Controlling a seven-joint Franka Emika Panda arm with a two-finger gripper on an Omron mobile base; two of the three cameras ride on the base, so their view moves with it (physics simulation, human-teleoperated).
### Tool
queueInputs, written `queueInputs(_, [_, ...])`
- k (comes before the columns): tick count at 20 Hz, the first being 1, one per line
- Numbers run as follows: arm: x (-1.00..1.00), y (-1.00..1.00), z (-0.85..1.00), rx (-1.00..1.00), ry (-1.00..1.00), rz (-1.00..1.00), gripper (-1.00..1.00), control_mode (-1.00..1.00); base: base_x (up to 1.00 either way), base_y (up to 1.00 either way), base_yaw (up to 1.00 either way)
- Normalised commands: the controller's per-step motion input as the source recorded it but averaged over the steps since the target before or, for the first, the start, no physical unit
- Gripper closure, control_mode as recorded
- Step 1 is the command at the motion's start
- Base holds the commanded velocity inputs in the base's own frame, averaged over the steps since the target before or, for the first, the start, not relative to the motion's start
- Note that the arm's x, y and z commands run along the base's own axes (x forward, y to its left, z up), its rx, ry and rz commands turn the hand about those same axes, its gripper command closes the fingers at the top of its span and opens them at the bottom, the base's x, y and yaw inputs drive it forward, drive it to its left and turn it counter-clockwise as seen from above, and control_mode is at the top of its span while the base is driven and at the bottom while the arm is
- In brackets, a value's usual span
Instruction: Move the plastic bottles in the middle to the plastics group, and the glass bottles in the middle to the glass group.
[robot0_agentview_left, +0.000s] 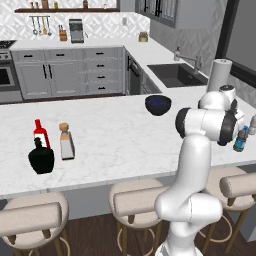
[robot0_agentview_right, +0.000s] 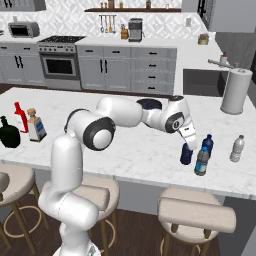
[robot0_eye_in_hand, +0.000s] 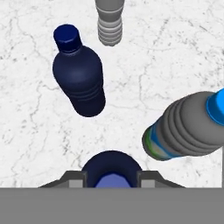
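Observation:
My gripper (robot0_agentview_right: 187, 144) (robot0_eye_in_hand: 111, 177) is shut on a solid dark blue plastic bottle (robot0_agentview_right: 186, 155) (robot0_eye_in_hand: 111, 166) that stands on the right part of the island counter. Close beside it are a greyish plastic bottle with a blue cap and label band (robot0_agentview_right: 201, 161) (robot0_eye_in_hand: 188, 129) (robot0_agentview_left: 240, 140), a second dark blue bottle (robot0_agentview_right: 207, 143) (robot0_eye_in_hand: 78, 81) and a pale whitish-grey bottle (robot0_agentview_right: 237, 148) (robot0_eye_in_hand: 109, 22). At the counter's left end the cork-stoppered glass bottle (robot0_agentview_left: 66, 142) (robot0_agentview_right: 35, 125) stands next to the red bottle (robot0_agentview_left: 40, 132) (robot0_agentview_right: 20, 115) and the squat black bottle (robot0_agentview_left: 41, 159) (robot0_agentview_right: 9, 134).
A dark blue bowl (robot0_agentview_left: 158, 104) sits mid-counter behind the arm. A paper towel roll (robot0_agentview_right: 236, 91) stands at the far right near the sink (robot0_agentview_left: 177, 75). Stools (robot0_agentview_right: 197, 212) line the counter's near edge.

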Motion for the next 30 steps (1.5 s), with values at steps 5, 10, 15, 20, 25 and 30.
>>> queueInputs(5, [0.0,0.0,-0.01,0.0,0.0,-0.07,1.0,-1.0,0.0,0.0,0.0])
queueInputs(10, [0.0,-0.29,0.0,0.0,0.0,-0.09,1.0,-1.0,0.0,0.0,0.0])
queueInputs(15, [0.0,-0.05,-0.17,0.0,0.0,-0.03,1.0,-1.0,0.0,0.0,0.0])
queueInputs(20, [0.0,0.0,-0.56,0.0,0.0,0.0,1.0,-1.0,0.0,0.0,0.0])
queueInputs(25, [0.0,-0.04,-0.11,0.0,0.0,-0.01,1.0,-1.0,0.0,0.0,0.0])
queueInputs(30, [0.0,-0.02,0.0,0.0,0.0,-0.01,-1.0,-1.0,0.0,0.0,0.0])
